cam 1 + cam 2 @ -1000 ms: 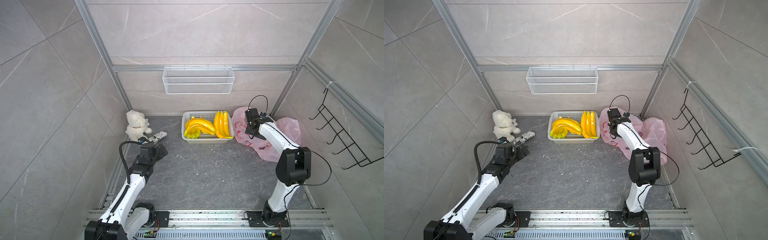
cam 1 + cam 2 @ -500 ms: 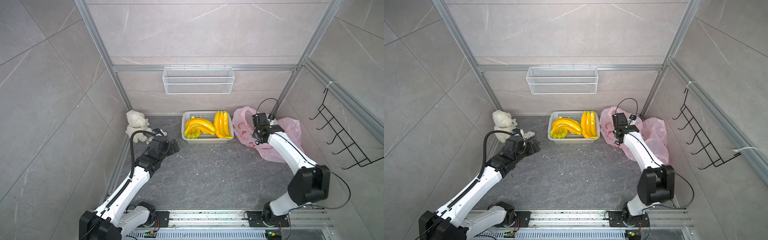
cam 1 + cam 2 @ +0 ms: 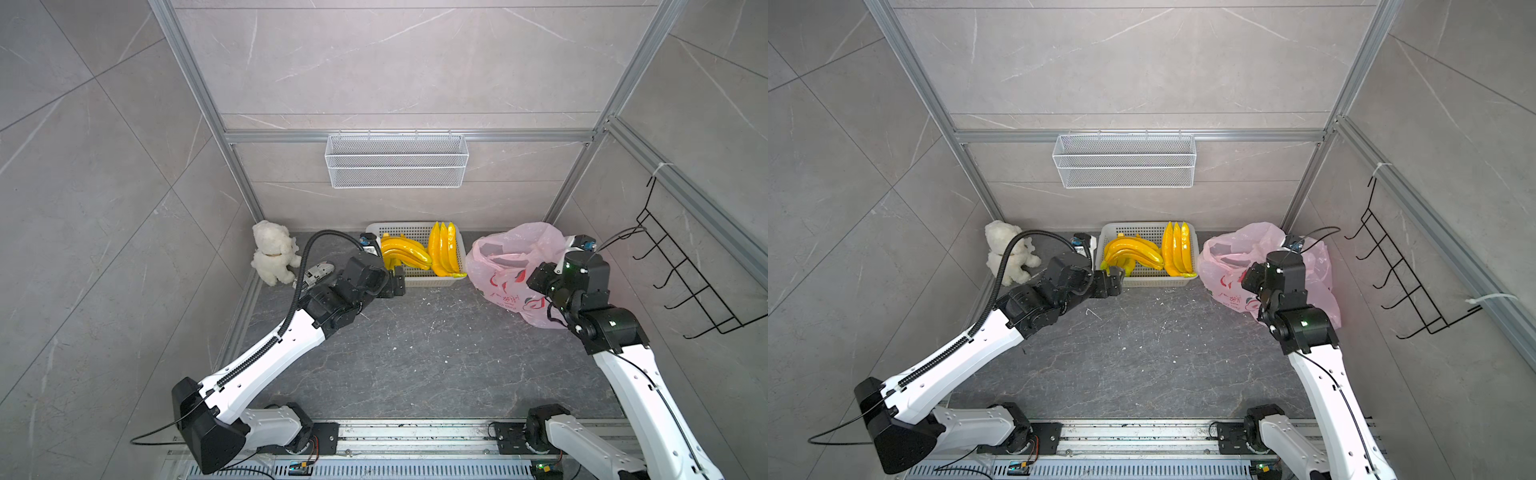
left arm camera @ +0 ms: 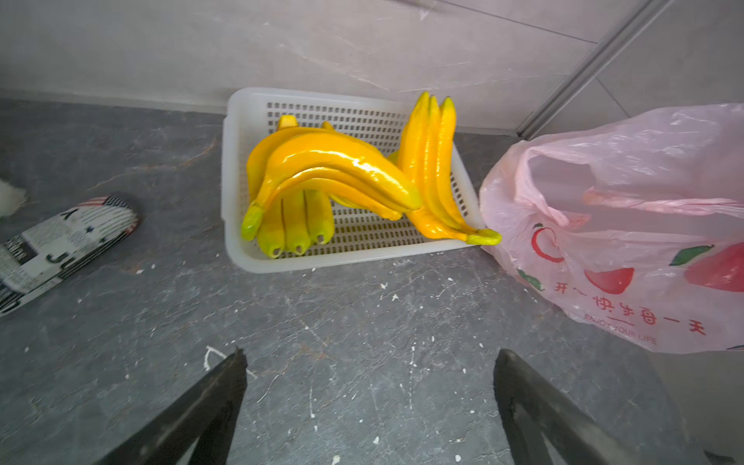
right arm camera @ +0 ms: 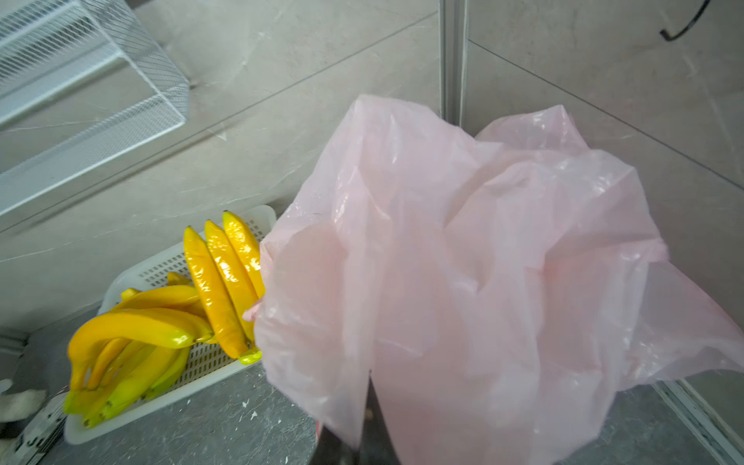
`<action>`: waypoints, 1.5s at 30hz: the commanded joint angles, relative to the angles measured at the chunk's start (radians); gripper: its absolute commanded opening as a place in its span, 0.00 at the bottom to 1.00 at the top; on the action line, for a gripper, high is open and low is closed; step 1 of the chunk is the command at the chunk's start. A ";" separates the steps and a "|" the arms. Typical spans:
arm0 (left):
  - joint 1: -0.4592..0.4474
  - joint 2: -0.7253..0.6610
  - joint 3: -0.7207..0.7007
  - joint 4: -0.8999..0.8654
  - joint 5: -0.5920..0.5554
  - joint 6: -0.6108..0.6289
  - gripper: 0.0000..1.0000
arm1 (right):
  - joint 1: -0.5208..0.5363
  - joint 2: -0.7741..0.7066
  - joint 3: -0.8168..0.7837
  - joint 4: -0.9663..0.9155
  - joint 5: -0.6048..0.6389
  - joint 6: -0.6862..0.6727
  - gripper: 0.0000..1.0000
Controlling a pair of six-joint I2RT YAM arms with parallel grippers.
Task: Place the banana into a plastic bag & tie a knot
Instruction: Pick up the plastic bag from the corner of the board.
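Note:
Three bunches of yellow bananas (image 3: 405, 253) (image 4: 334, 169) lie in a white perforated basket (image 3: 432, 282) against the back wall. A pink plastic bag (image 3: 511, 266) (image 4: 628, 241) with red fruit print stands just right of the basket, its mouth gaping. My left gripper (image 4: 372, 354) is open over bare floor, just in front of the basket's near left corner (image 3: 1115, 282). My right gripper (image 5: 368, 386) is shut on a fold of the pink plastic bag (image 5: 463, 261), which drapes over it and hides the fingertips.
A white plush toy (image 3: 274, 257) and a newsprint-patterned item (image 4: 60, 241) lie left of the basket. A wire shelf (image 3: 397, 160) hangs on the back wall. A black hook rack (image 3: 685, 282) juts from the right wall. Metal frame posts stand in the corners.
My left arm has swung right from beside the plush toy to the basket's front. My right gripper closed on the bag and drew back, lifting its edge.

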 commanded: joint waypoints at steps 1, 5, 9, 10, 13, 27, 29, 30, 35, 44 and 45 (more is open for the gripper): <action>-0.047 0.048 0.090 -0.038 -0.031 0.087 0.99 | 0.005 -0.078 0.032 -0.026 -0.189 -0.067 0.00; -0.083 0.116 0.189 -0.057 -0.023 0.195 1.00 | 0.005 -0.118 0.062 -0.034 -0.487 -0.077 0.00; -0.082 0.126 0.218 -0.037 -0.022 0.310 0.99 | 0.005 -0.146 0.082 -0.038 -0.694 -0.097 0.00; -0.083 0.119 0.208 -0.021 -0.010 0.357 1.00 | 0.005 -0.152 0.094 -0.045 -0.741 -0.099 0.00; -0.082 0.093 0.142 0.042 -0.002 0.465 0.99 | 0.005 -0.175 0.120 -0.042 -0.841 -0.103 0.00; -0.081 -0.102 -0.180 0.385 0.183 0.585 0.99 | 0.006 -0.170 0.153 0.008 -0.999 -0.052 0.00; -0.082 -0.112 -0.203 0.411 0.190 0.594 0.99 | 0.006 -0.171 0.122 0.045 -1.025 -0.034 0.00; -0.080 -0.115 -0.213 0.422 0.199 0.599 1.00 | 0.005 -0.172 0.108 0.064 -1.036 -0.023 0.00; -0.081 -0.107 -0.264 0.498 0.214 0.615 0.97 | 0.006 -0.159 0.045 0.136 -1.086 0.003 0.00; -0.080 -0.093 -0.352 0.600 0.236 0.704 0.99 | 0.007 -0.144 -0.006 0.162 -1.089 0.008 0.00; -0.080 -0.076 -0.346 0.611 0.231 0.704 0.99 | 0.007 -0.143 -0.009 0.161 -1.086 0.006 0.00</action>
